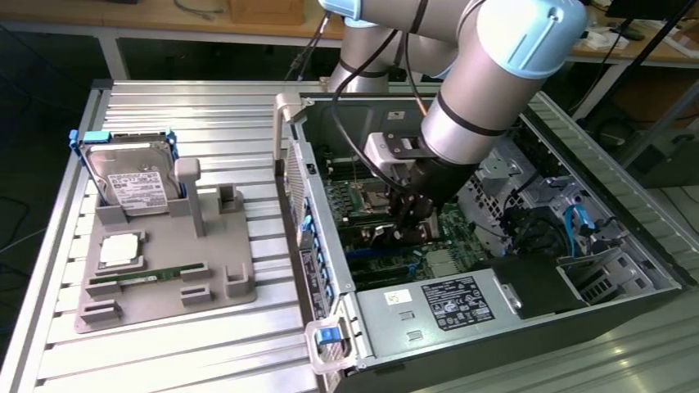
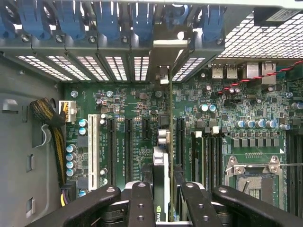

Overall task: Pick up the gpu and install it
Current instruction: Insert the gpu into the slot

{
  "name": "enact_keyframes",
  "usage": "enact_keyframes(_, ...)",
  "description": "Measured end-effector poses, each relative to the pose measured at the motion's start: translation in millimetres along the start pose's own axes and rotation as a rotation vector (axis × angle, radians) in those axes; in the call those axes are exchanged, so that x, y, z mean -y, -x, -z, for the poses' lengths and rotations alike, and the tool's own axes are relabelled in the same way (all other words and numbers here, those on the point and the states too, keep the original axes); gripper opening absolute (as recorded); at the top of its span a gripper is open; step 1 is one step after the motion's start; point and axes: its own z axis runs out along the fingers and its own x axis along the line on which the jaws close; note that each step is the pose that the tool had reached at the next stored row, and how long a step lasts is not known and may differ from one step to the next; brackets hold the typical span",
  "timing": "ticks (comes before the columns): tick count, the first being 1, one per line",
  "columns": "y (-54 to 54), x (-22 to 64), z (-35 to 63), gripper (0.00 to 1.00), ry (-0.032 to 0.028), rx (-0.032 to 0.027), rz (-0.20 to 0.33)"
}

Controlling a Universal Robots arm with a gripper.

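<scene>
My hand [image 2: 165, 189] is pinching the gpu [image 2: 162, 163], which stands on edge inside the case [image 1: 639, 262], low over the board [image 2: 123, 101]. My worry is that its lower edge seems to sit between two slots [image 2: 128, 142] rather than over one. Pressing down could then jam it against the board, or its bracket could catch the rear panel [image 2: 109, 66]. In the exterior view I judge its long axis at about 9 to 3 o'clock, parallel to the slots, with the bracket end toward 9.
</scene>
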Motion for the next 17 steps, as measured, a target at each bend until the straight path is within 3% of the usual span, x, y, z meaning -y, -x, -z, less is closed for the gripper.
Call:
enact_keyframes(5,0.1,10.7,0.8,0.27,0.0017,0.0000,0.000)
enact_keyframes(17,0.8,11.2,0.8,0.27,0.0018,0.0002,0.000)
